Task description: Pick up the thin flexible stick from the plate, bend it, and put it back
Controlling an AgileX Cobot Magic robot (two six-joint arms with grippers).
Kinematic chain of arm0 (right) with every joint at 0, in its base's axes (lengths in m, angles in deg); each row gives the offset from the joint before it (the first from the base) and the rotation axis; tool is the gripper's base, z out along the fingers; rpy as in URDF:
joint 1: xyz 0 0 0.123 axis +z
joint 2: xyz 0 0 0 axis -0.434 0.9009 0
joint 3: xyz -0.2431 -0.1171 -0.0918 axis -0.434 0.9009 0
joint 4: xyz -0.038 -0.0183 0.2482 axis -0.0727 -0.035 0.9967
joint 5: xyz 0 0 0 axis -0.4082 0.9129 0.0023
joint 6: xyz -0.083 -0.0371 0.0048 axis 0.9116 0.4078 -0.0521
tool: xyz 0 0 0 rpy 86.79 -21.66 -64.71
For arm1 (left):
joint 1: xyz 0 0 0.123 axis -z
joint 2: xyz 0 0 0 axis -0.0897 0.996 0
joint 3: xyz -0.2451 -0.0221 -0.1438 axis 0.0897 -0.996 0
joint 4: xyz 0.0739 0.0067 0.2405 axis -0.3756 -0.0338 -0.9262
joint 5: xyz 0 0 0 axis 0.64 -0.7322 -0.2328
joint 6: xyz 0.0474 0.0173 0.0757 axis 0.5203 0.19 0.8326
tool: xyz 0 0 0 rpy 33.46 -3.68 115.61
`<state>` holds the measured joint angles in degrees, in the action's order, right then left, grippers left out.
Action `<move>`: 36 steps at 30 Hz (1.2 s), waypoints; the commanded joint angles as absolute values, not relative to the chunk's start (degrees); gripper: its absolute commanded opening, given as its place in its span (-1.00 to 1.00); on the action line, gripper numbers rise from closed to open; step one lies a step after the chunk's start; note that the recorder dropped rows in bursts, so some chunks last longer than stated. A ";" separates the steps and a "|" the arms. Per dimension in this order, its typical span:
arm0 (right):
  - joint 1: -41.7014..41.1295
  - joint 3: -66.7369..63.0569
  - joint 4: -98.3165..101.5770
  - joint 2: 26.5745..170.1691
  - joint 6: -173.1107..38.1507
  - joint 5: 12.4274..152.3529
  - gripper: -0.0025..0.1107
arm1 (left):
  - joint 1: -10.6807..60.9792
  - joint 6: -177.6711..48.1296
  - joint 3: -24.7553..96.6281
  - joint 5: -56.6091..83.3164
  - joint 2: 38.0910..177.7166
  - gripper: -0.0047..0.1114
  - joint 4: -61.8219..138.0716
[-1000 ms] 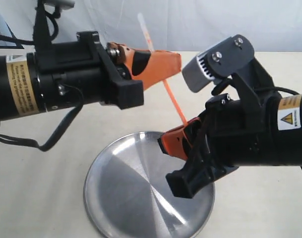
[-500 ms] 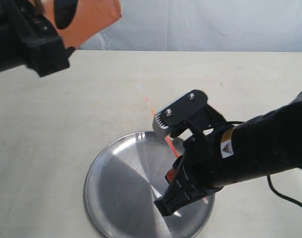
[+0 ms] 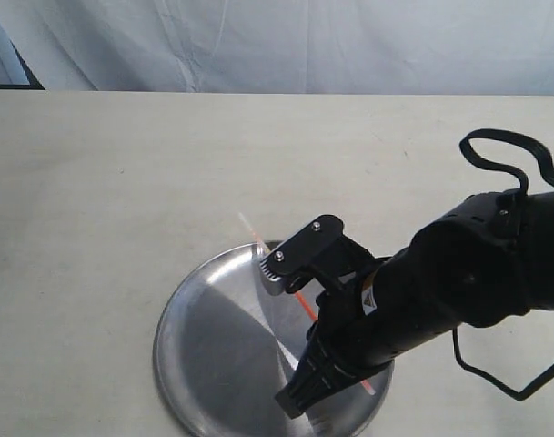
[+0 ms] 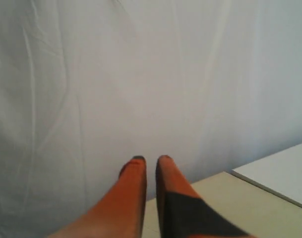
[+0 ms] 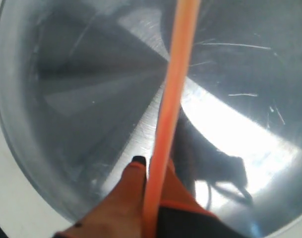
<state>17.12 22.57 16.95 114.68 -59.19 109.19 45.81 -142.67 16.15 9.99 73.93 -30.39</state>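
Note:
The thin flexible stick [image 3: 297,300], orange-red with a whitish end, slants low over the round silver plate [image 3: 213,346]. My right gripper [image 3: 327,337] is shut on it above the plate's right half, and the arm hides the fingers in the exterior view. In the right wrist view the stick [image 5: 171,94] runs out from between the orange fingers of the right gripper [image 5: 153,164] across the plate [image 5: 81,99]. My left gripper [image 4: 150,159] is out of the exterior view. It is shut, holds nothing and faces a white curtain.
The plate sits near the front edge of a cream table [image 3: 122,182]. A white curtain [image 3: 286,45] hangs behind the table. A black cable [image 3: 490,146] loops above the right arm.
The left gripper let go of the stick and moved up and left out of the exterior view. The right arm carried the stick down, low over the plate.

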 commanded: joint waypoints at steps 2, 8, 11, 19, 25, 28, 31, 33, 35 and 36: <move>16.96 22.88 16.42 114.73 -58.36 106.13 -0.97 | 45.84 -139.74 15.94 2.01 69.31 -0.76 -28.63; 16.96 22.88 16.28 115.20 -58.36 103.57 -0.97 | 45.84 -131.27 11.76 -24.02 68.82 -0.77 -13.70; 16.96 22.88 16.14 116.82 -58.36 103.59 -0.97 | 45.84 -124.72 9.39 -23.27 68.82 -0.85 -13.70; 16.96 22.77 17.07 121.39 -59.16 104.57 -0.17 | 45.84 -123.95 5.31 -14.84 68.82 -0.92 -19.43; 16.96 22.77 19.24 116.88 -59.16 104.85 -0.14 | 45.84 -124.52 2.90 -12.46 68.82 -0.92 -21.20; 16.96 22.77 19.24 111.62 -59.16 104.85 -0.52 | 45.84 -129.06 -0.09 -9.02 68.82 -0.92 -24.50; 16.96 22.77 18.89 104.81 -59.16 104.71 -0.93 | 45.84 -135.36 -3.49 -5.55 68.82 -0.92 -26.04; 16.96 22.77 18.56 100.58 -59.16 104.71 -0.95 | 45.84 -137.83 -6.08 -4.45 68.82 -0.92 -26.15; 16.96 22.77 18.08 95.92 -59.05 104.53 -0.95 | 45.84 -137.83 -8.43 -4.53 68.82 -0.92 -26.15; 16.96 22.77 17.96 94.12 -58.75 104.19 -0.95 | 45.84 -137.83 -9.18 -4.78 68.82 -0.92 -25.92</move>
